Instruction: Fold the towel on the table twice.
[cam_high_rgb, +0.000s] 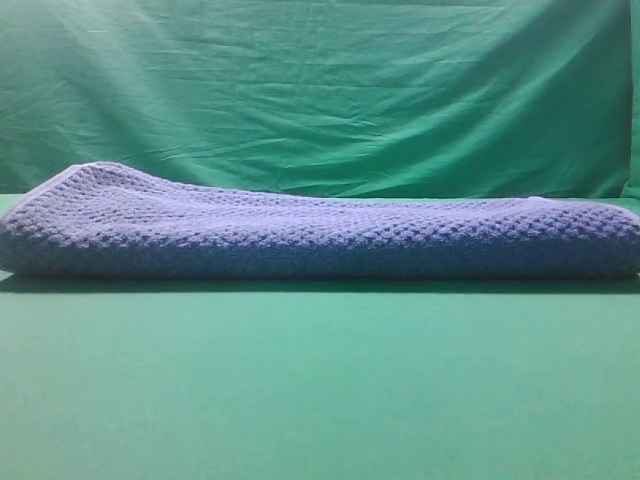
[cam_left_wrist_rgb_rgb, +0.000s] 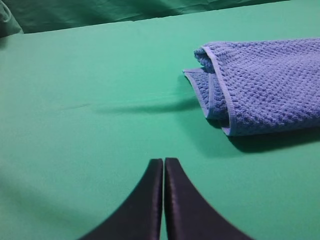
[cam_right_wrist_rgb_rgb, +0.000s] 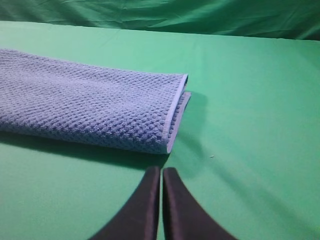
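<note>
One folded towel (cam_high_rgb: 320, 235) lies on the table (cam_high_rgb: 320, 380); my two grippers, left (cam_left_wrist_rgb_rgb: 163, 162) and right (cam_right_wrist_rgb_rgb: 161, 171), are clenched, grasping nothing, towel at 12 o'clock.

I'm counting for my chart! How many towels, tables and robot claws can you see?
Blue-grey towel: 1
Green table: 1
Black claws: 2, left claw and right claw, both shut
Total: 4

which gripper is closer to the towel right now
Right. The right gripper sits just short of the towel end; the left gripper is farther back, off its bunched corner.
</note>
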